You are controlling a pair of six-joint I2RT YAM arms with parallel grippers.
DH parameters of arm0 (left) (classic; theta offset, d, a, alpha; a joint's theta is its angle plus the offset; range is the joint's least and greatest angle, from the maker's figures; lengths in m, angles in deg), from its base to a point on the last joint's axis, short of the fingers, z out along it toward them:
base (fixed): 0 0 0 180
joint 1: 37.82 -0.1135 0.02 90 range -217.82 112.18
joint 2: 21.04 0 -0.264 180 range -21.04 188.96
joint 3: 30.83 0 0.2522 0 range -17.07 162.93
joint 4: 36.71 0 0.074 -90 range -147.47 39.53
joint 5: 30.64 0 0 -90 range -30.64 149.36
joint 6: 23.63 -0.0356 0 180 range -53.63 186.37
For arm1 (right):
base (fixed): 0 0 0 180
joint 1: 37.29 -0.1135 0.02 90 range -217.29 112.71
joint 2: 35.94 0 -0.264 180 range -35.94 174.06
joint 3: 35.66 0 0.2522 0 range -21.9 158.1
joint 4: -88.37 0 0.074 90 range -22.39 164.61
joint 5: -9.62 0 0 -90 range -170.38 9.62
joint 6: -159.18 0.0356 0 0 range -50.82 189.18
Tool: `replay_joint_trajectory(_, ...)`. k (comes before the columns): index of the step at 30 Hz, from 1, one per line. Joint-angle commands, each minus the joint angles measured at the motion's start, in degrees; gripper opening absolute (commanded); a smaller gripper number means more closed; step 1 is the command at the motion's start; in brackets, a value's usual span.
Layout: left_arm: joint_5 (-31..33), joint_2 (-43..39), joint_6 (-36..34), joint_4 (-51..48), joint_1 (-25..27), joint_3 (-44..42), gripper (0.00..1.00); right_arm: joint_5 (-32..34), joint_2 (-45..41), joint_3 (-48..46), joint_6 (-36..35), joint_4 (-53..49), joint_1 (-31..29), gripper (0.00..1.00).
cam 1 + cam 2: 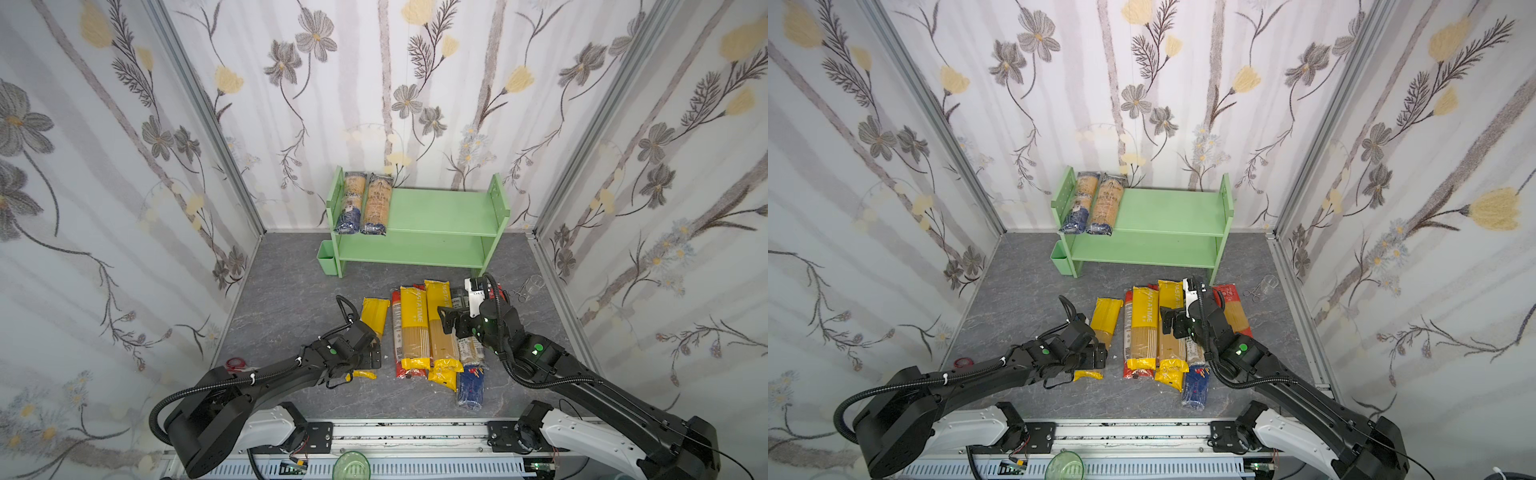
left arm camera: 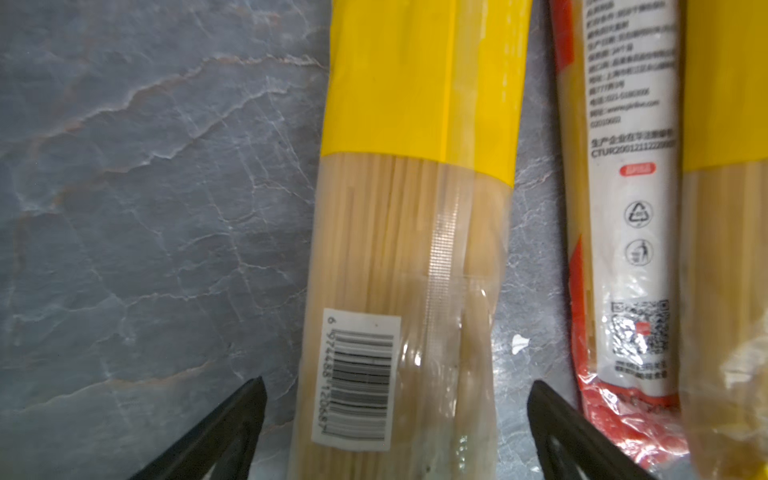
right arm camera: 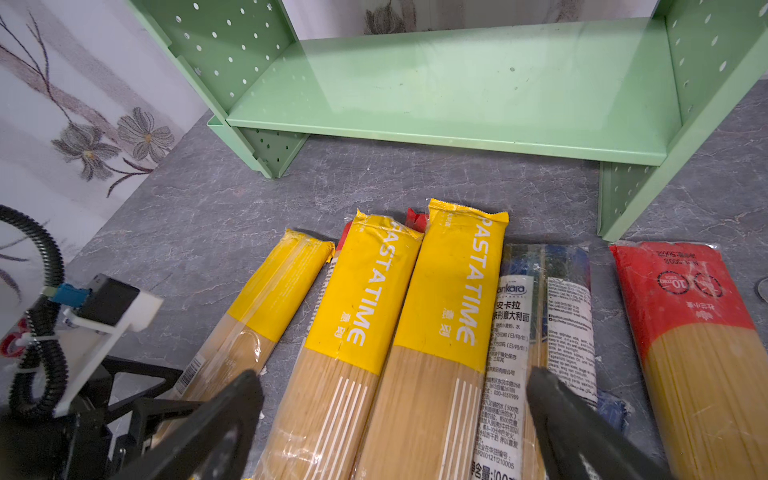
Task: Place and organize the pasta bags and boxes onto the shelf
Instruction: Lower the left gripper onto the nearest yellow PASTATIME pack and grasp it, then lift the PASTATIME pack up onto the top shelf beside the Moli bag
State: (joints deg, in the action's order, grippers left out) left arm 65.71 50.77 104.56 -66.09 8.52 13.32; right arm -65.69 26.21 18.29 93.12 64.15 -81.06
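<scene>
Pasta packs point(image 1: 409, 328) at the counter's point(image 1: 291, 299) near edge — which do we meet first?

We meet a dark-blue pack point(image 1: 470, 388) closest to that edge, at the front of a pile point(image 1: 1142, 332) lying right of the middle.

And our left gripper point(image 2: 397, 388)?

It is released: its fingers point(image 2: 241, 407) stand wide on either side of a lone yellow-ended pack point(image 2: 415, 208), with bare counter showing between each tip and the bag. That pack lies flat just left of the pile, beside a red-edged pack point(image 2: 631, 208) with a white label.

What of our right gripper point(image 3: 392, 374)?

Released too — its jaws are spread above two yellow PASTA TIME packs point(image 3: 453, 282) and grip nothing. Just beside those we see a blue-ended Ankara pack point(image 3: 544, 299), then a red-ended pack point(image 3: 685, 299) at the pile's right side.

Where does the shelf point(image 1: 436, 212) stand?

At the counter's far edge, against the wall point(image 1: 415, 104). Two brown packs point(image 1: 352, 199) lie side by side at the left end of its upper board, their dark-blue ends overhanging the front. We also see a small green cup point(image 1: 326, 257) just beside the shelf's left panel, low down.
</scene>
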Motion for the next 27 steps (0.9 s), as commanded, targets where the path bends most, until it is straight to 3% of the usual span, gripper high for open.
replay_joint_trajectory(1, 2.44, 2.67, 0.83, 1.37, 0.45, 1.16, 1.00, -0.74, -0.69, 0.34, 0.14, 1.50, 0.00, 1.00)
replay_joint_trajectory(6, 3.40, 6.64, 0.39, 1.55, 0.50, 1.32, 0.99, -0.49, -2.65, -0.46, 0.23, 1.24, 0.00, 1.00)
replay_joint_trajectory(10, 3.62, 10.06, 0.32, 1.55, 0.55, 1.30, 0.87, -0.51, -2.85, -0.76, 0.23, 1.30, 0.09, 1.00)
replay_joint_trajectory(13, 3.61, 11.56, 0.26, 1.55, 0.54, 1.18, 0.71, -0.64, -2.57, -0.85, 0.24, 1.30, 0.09, 1.00)
replay_joint_trajectory(23, 1.81, 8.91, -0.82, 1.13, 0.60, 1.90, 0.00, -0.99, -2.56, -0.86, 0.17, 1.67, 0.17, 1.00)
replay_joint_trajectory(27, 0.21, 5.62, -1.94, -0.16, 0.56, 3.18, 0.00, -1.75, -2.74, -0.79, 0.20, 1.91, 0.26, 1.00)
